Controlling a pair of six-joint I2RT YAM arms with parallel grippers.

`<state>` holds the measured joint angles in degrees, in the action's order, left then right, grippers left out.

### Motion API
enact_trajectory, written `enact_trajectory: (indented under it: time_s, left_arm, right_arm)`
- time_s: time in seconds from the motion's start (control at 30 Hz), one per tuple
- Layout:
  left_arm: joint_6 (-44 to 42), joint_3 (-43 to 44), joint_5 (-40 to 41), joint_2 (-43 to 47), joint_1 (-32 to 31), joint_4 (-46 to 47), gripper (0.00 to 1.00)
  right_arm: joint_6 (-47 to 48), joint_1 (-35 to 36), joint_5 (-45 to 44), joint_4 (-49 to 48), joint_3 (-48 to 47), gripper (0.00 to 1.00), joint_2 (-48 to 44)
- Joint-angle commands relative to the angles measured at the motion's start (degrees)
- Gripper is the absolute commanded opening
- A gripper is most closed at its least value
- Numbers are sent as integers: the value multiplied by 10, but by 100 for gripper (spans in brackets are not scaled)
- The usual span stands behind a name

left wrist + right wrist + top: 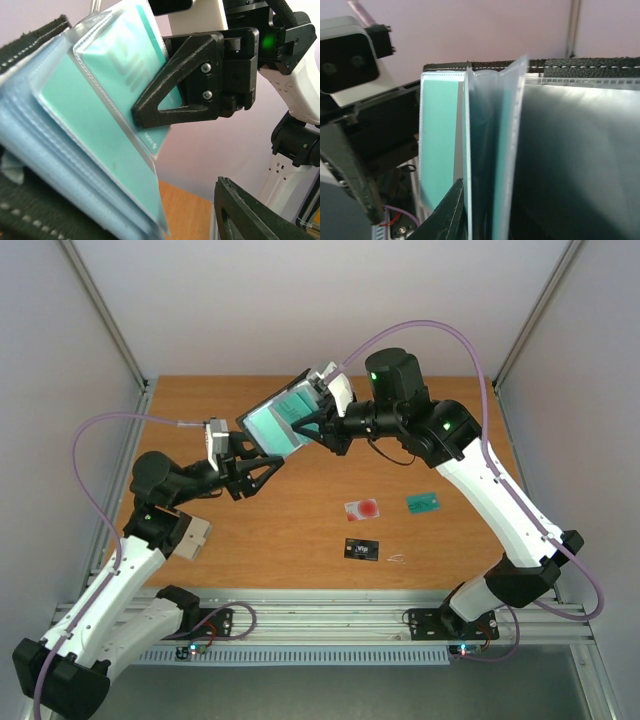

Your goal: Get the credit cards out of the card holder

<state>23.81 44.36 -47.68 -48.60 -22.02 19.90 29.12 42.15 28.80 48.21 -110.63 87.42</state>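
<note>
White/red card (362, 509); teal card (424, 502); blk card (362, 551); holder (262, 423) teal inside.

Orange-brown wooden table (300, 540), pale grey walls (300, 300), metal corner posts (109, 310), even light.

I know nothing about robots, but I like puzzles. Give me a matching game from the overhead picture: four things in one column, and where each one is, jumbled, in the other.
Things:
1. card holder
2. white card with red spot
3. black card
4. loose teal card

Places:
A. on the table, nearest the arm bases
B. up off the table, opened
C. on the table, furthest right of the loose cards
D. on the table, just beyond the black card

Pairs: 1-B, 2-D, 3-A, 4-C
</note>
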Motion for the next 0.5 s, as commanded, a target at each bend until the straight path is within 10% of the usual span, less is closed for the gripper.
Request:
enact_trajectory:
  time_s: [0.0, 0.23, 0.47]
  left_arm:
    - [-6, 12, 8, 1, -5, 15, 58]
    - [9, 7, 41, 4, -5, 15, 8]
    - [-73, 10, 202, 15, -5, -105, 0]
  right_arm:
    - [-5, 2, 72, -19, -8, 13, 4]
    - [6, 1, 77, -12, -2, 13, -5]
    - [-67, -64, -86, 14, 19, 29, -15]
